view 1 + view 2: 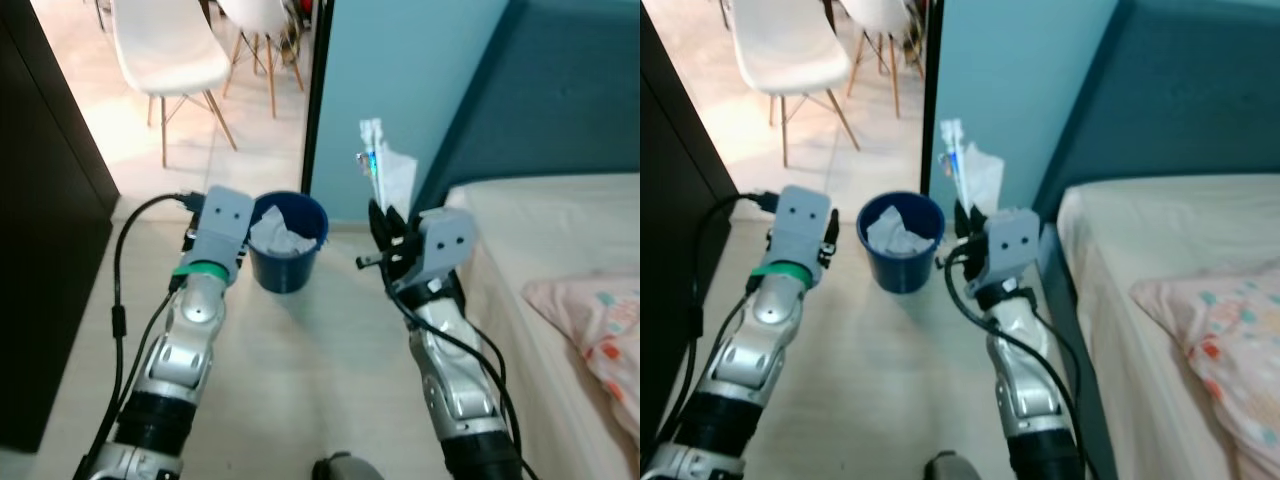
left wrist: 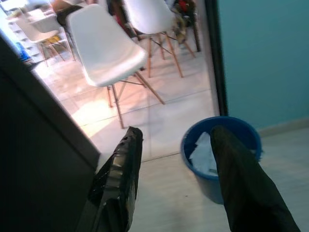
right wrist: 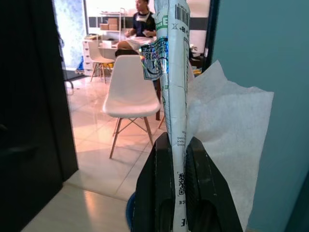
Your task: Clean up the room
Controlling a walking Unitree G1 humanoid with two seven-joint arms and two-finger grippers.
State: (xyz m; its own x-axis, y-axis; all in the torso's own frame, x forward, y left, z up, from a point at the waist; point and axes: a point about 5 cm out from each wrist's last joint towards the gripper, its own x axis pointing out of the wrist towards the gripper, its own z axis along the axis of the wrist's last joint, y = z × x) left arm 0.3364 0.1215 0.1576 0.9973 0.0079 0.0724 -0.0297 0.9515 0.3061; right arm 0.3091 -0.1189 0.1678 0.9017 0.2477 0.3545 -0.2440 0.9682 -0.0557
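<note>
Right gripper clamps an upright printed wrapper between black fingers, white tissue just behind it. White chair beyond the doorway, person seated at a desk far back.

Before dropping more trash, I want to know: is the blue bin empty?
Not empty: the blue bin has crumpled white paper lying inside it, below the rim.

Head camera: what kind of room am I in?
Likely a bedroom: a bed with a pillow on the right, a blue bin by the teal wall, a doorway to a tiled room with white chairs.
</note>
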